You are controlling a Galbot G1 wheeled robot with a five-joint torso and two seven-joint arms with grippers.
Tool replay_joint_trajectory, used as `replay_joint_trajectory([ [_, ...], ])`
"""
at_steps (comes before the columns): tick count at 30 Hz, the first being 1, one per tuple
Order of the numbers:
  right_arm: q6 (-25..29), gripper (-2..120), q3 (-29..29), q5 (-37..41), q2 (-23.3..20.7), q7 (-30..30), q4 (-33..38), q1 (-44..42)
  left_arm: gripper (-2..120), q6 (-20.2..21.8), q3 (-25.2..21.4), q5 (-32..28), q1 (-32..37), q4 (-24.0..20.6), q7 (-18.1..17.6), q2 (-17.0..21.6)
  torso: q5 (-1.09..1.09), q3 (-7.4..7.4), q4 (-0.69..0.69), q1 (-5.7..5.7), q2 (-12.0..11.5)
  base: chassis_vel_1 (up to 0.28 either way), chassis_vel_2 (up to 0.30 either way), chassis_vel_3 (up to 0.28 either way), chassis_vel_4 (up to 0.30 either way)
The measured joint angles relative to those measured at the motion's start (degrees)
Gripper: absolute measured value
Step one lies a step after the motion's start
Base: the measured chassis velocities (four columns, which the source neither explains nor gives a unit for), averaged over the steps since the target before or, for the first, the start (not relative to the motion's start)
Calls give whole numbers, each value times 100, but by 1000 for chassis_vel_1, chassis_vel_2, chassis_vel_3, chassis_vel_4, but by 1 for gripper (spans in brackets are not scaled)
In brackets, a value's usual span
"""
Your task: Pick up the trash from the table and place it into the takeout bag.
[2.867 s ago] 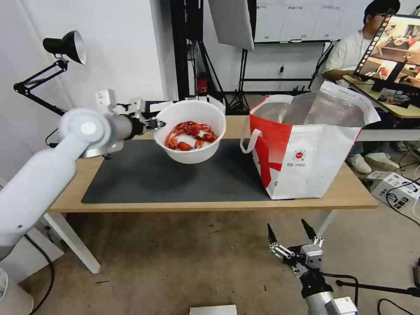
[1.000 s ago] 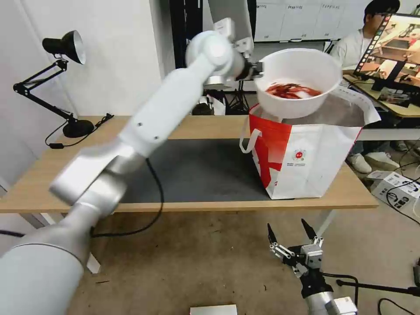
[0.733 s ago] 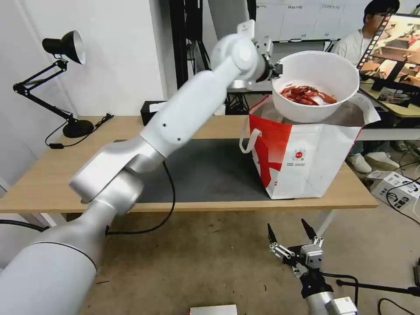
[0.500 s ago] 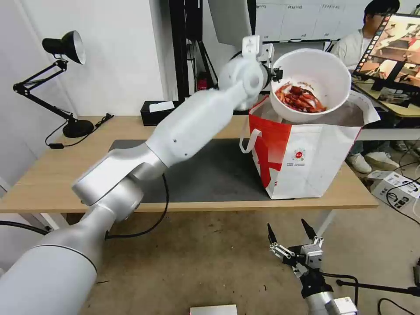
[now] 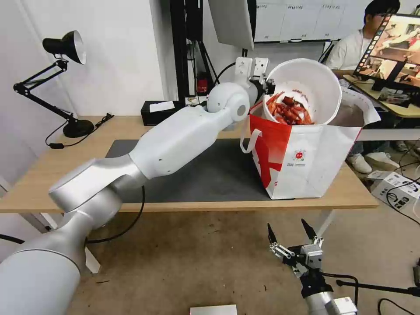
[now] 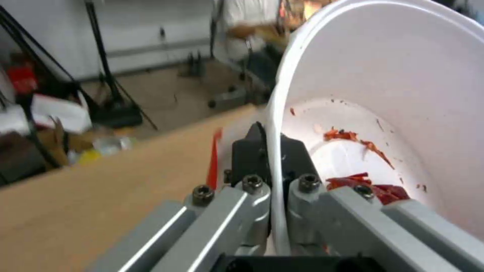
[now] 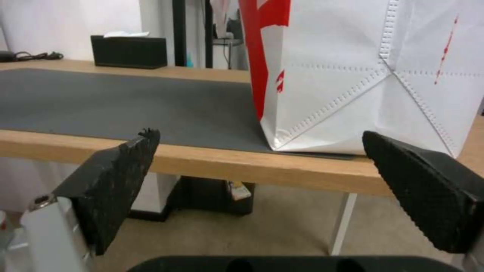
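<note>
White-silver arm (image 5: pixel 175 140); black textured pads (image 7: pixel 121 177); grey screwed linkages.

The takeout bag (image 5: pixel 306 153) stands on the right part of the table (image 5: pixel 43 183), at the mat's (image 5: pixel 192 175) right edge. A tipped bowl (image 5: pixel 306 89) sits over the bag's open top. A tissue box (image 5: pixel 162 113) lies behind the mat, with a desk lamp (image 5: pixel 65 48) at the far left.

Bright even indoor light, soft shadows, left wrist view blurred

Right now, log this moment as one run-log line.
left gripper: shut on bowl of crayfish shells rim, tipped over takeout bag mouth | right gripper: open, parked in front of table edge
</note>
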Motion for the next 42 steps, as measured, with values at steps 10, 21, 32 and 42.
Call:
replay_joint_trajectory([
  [10, 0, 100, 0, 0, 0, 0, 0, 0, 0, 821, -66, -775, -90, 185, 95, -12, 0, 0, 0, 0, 0, 0, 0, 0, 0],
  [21, 0, 100, 0, 0, 0, 0, 0, 1, 0, 1314, -45, -1009, -109, 434, -31, -182, 1, 0, 1, 0, 0, 0, 0, 0, 0],
  [32, 0, 100, 0, 0, 0, 0, 0, 0, 23, 1363, -102, -1247, -94, 338, -37, -249, 1, 0, 1, 0, 0, 0, 0, 0, 0],
  [42, 0, 100, 0, 0, 0, 0, 0, 0, 60, 1359, -186, -1248, -90, 316, -69, -295, 1, 0, 0, 0, 0, 0, 0, 0, 0],
])
